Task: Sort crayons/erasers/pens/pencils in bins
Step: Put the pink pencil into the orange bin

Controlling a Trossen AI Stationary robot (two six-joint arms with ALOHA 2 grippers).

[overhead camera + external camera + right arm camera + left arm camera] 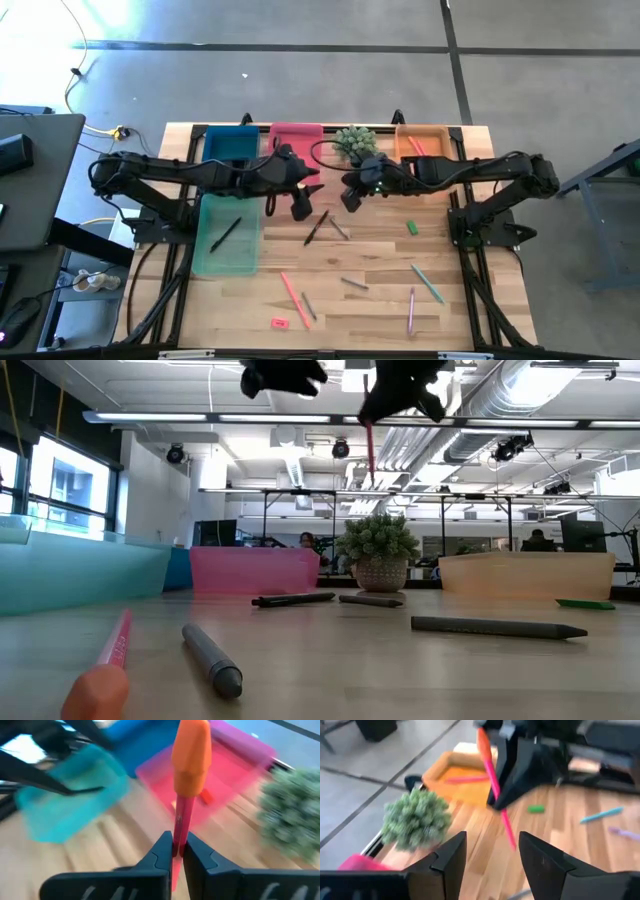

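The light wooden slatted table (380,300) carries four shallow translucent plastic bins: a pale teal bin (227,236) on the left with a dark stick lying in it, and along the far edge a blue bin (231,143), a pink bin (296,136) and an orange bin (424,142) that holds a pink stick. A round spiky green plant in a pot (356,142) sits between the pink and orange bins. Both dark arms reach in over the table's middle, raised above the wood. The right gripper (176,849) is clamped on a long thin salmon-pink pencil with an orange eraser tip (189,775), held in the air near the plant and in front of the pink bin, upright in the low view. The left gripper (492,847) hangs just beside it with its fingers spread apart, holding nothing. Loose on the wood lie another salmon-pink pencil (293,293), a green pencil (428,284), a purple pencil (411,310), several dark and grey sticks, a small green eraser block (411,228) and a small red-pink eraser block (279,322)
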